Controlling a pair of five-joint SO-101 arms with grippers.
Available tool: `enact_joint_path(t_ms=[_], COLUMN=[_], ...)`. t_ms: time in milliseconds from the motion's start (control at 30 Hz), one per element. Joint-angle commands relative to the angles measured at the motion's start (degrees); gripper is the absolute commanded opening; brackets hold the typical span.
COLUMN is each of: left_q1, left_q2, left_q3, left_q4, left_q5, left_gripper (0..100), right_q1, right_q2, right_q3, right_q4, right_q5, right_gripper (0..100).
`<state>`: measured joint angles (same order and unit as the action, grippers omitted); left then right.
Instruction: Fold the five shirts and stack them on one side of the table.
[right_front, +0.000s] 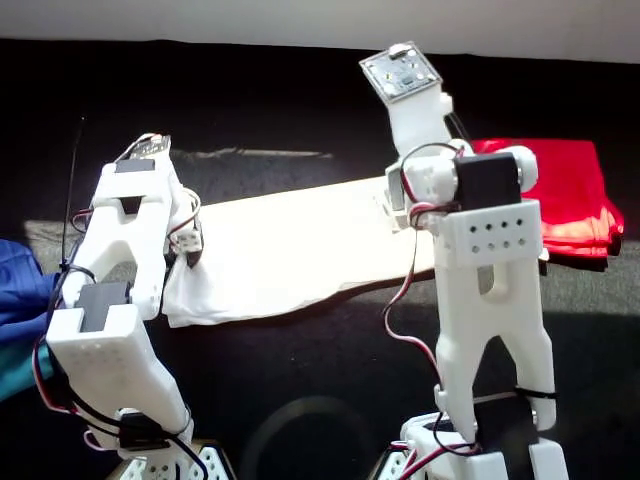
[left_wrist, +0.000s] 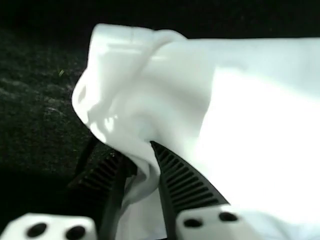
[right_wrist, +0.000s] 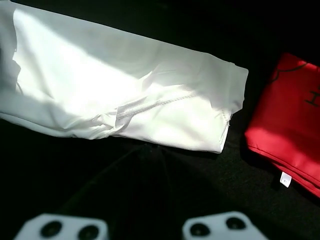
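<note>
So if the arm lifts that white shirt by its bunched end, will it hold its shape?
Probably not: the white shirt crumples into soft folds where the left hand pinches it, so it looks floppy. Squeezed thin there, it seems light. The long part lying on the table would likely sag and drag.

The blue shirt (right_front: 20, 285) is cut off at the edge. The right arm (right_front: 490, 275) hides one end of the white shirt (right_front: 290, 250) and some of the red shirt (right_front: 570, 195).

The left gripper (left_wrist: 139, 162) pinches a bunched fold of the white shirt (left_wrist: 225, 100) (dark tabletop (left_wrist: 35, 100) beside it).
</note>
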<state>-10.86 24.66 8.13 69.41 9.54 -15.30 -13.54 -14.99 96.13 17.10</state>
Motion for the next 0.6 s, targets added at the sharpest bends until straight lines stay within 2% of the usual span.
enact_joint_path(t_ms=[0,133,333,433,567], left_q1=[-1.01,-8.13,-19.21,-20.35,-17.89], left_q2=[0.31,0.22,0.4,0.31,0.22], left_q3=[-0.13,-2.77,-14.55,-19.3,-23.69], left_q4=[1.41,3.6,12.13,16.97,22.77], left_q5=[-0.09,-3.43,-9.41,-11.6,-11.87], left_gripper=[1,1,1,1,1], right_q1=[2.95,9.36,17.19,17.98,18.51], right_q2=[-4.26,-4.79,-5.32,-9.63,-19.12], right_q3=[-2.24,-2.24,2.07,8.4,25.89], right_q4=[1.36,3.12,3.56,2.51,-3.38], right_q5=[-0.09,-0.09,-0.09,0.7,4.84], right_gripper=[3.7,3.7,0.4,0.8,0.8])
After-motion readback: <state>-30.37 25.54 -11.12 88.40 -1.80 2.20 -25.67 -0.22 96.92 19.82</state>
